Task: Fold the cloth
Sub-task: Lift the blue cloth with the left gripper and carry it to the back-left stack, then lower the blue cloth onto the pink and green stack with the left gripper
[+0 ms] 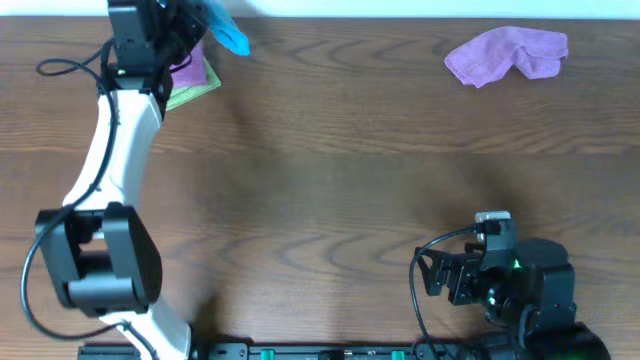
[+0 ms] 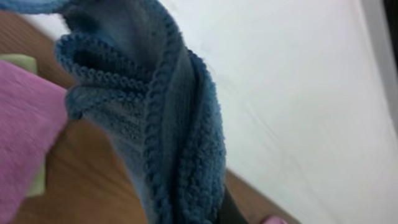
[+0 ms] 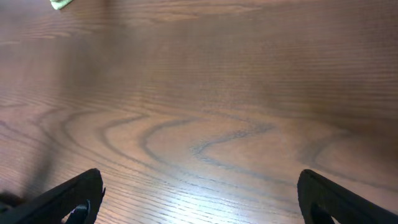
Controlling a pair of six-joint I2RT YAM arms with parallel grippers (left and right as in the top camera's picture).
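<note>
The wooden surface point(image 1: 330, 170) fills the overhead view, with a crumpled purple cloth point(image 1: 508, 53) lying at its far edge; every place below is given from that purple cloth.

The left arm point(image 1: 115, 150) is the largest thing on the surface. It stands well to the left of the purple cloth and stretches up to about the same far edge. The right arm point(image 1: 520, 285) sits folded at the near edge, almost straight below the purple cloth and well apart from it.

The blue cloth point(image 1: 228, 35) is far to the left of the purple cloth, at about the same depth. It is bunched and lifted off the surface, grasped by the left end effector point(image 1: 195, 28). In the left wrist view its knitted folds point(image 2: 161, 124) hang close to the lens and hide the fingers.

A pink cloth point(image 1: 188, 70) lies just left of the blue one, on top of a green cloth point(image 1: 195, 93), both flat.

The right end effector point(image 3: 202, 196) is released, its fingers spread wide over bare wood.
</note>
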